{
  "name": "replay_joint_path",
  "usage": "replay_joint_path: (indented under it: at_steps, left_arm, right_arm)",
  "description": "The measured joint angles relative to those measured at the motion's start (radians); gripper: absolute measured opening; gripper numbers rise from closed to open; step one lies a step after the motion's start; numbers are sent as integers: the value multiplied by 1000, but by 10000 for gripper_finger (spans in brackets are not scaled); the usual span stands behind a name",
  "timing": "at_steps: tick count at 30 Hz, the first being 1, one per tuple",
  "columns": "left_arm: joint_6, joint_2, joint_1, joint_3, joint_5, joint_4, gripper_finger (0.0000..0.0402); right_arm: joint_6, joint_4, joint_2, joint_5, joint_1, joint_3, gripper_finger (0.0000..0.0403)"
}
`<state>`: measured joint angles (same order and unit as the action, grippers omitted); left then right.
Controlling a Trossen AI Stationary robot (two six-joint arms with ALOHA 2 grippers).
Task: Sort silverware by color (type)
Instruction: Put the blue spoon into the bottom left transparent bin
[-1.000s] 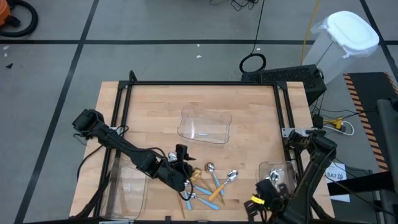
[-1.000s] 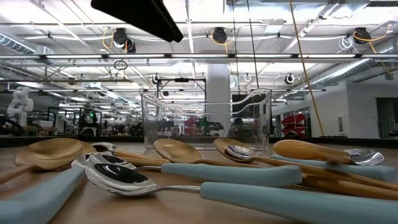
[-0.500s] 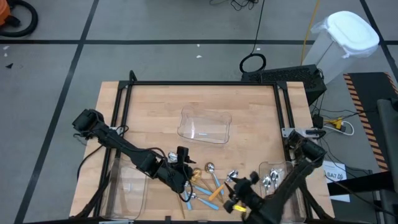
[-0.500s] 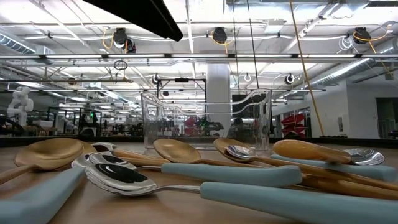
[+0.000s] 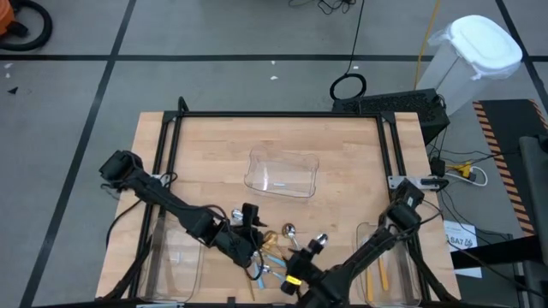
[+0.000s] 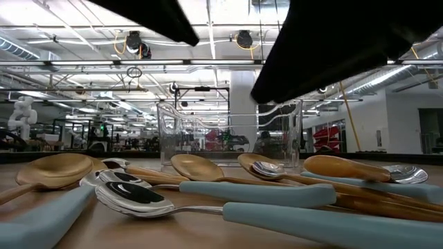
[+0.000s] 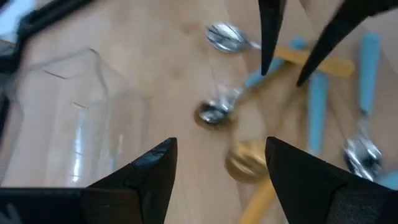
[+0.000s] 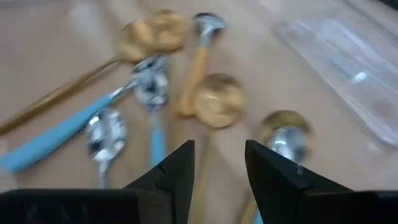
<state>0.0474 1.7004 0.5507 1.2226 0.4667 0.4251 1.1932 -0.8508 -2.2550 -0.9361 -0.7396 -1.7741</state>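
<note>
Fingers: both grippers' fingers stand apart with nothing between them; the left gripper (image 5: 251, 224) hangs at the left edge of the spoon heap, the right gripper (image 5: 301, 257) over its near right side.
Table (image 5: 214, 145): pale wood, black frame round it.
Arms: the left one reaches in from the left edge, the right one slants across from the right near corner.
Trays: one clear tray (image 5: 282, 173) mid-table, another (image 5: 175, 257) near left, a third (image 5: 396, 272) near right with two orange-handled spoons (image 5: 383, 272) lying in it.
Spoons (image 5: 276, 250): heaped near the front edge, between the grippers; blue handles (image 6: 256, 192), gold bowls (image 8: 217, 99), silver bowls (image 7: 214, 113), overlapping.
</note>
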Motion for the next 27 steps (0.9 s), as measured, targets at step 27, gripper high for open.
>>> replay_joint_path:
  at_steps: [27]
  left_arm:
    - [96,83,117,-6,-30,70,243]
  right_arm:
    - [-315,321,-35,139,13,0,134]
